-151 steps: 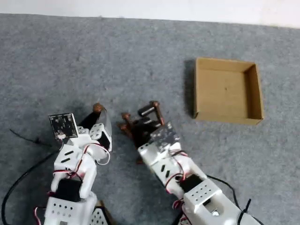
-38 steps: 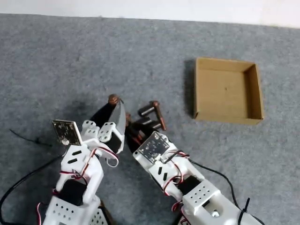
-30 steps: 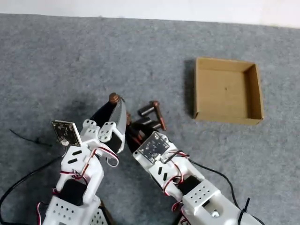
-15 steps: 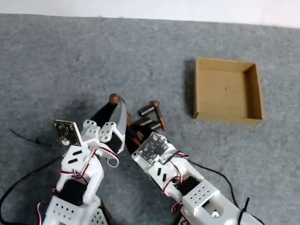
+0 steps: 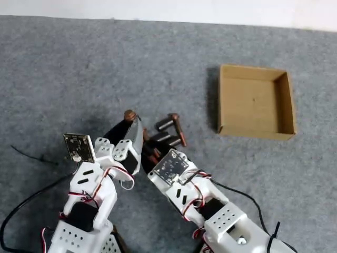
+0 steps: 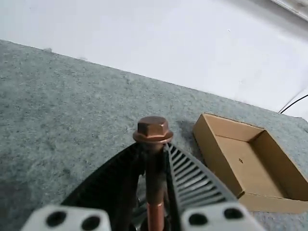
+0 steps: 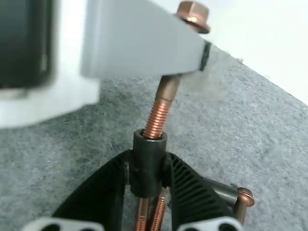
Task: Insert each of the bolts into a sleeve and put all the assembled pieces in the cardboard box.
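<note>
Left gripper point(image 6: 155, 148) holds bolt point(image 6: 153, 130), tip inside sleeve point(image 7: 147, 151) in right gripper point(image 7: 147, 166).

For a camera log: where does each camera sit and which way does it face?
High view: fixed above the table, facing down at the box and both arms.
Left wrist view: on the left wrist, facing along the left gripper and held bolt toward the box.
Right wrist view: on the right wrist, facing along the right gripper and sleeve, bolt tip at its mouth.
Shared: all show the bolt.
</note>
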